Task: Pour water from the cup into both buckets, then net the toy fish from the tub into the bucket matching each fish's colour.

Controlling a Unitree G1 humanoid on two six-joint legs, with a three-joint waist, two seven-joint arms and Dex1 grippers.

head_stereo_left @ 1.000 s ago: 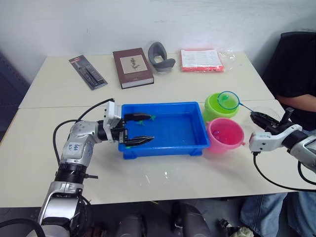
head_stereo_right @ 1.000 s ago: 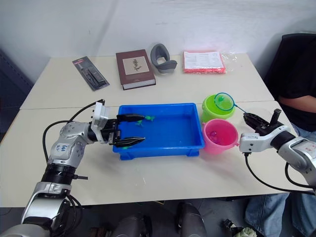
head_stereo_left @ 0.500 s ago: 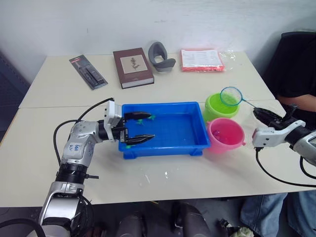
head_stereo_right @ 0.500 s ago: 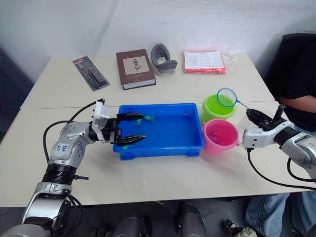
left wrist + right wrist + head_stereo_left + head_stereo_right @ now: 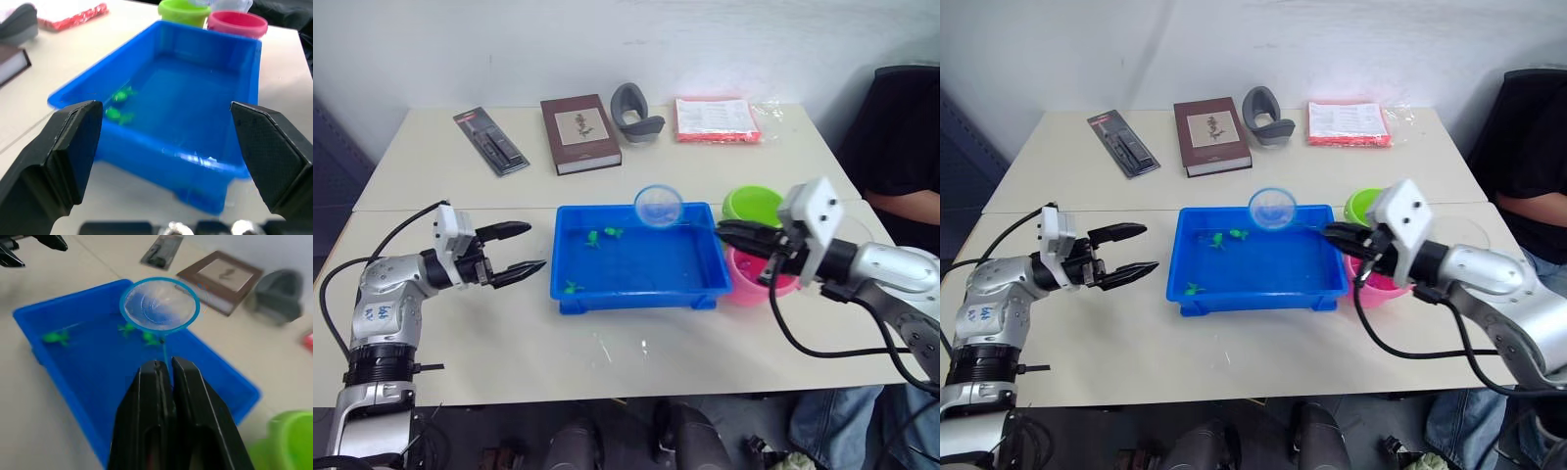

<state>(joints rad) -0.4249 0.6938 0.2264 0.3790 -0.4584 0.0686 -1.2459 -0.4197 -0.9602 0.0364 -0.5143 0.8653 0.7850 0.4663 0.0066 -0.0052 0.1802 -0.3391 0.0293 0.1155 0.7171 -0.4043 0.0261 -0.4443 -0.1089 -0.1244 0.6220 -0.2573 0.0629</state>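
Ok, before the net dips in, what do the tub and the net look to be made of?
The tub looks like moulded hard plastic, glossy bright blue, with highlights along its rim and a one-piece wall. The net, held in the right gripper, seems a light-blue plastic hoop with fine, see-through mesh: the blue floor shows through it. Its thin handle could be wire or plastic; I can't tell.

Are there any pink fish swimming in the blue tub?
No, the fish visible in the tub are all green, lying in the water near one end.

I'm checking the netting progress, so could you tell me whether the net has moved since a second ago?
Yes. The net has swung from above the green bucket leftward to the tub's far rim.
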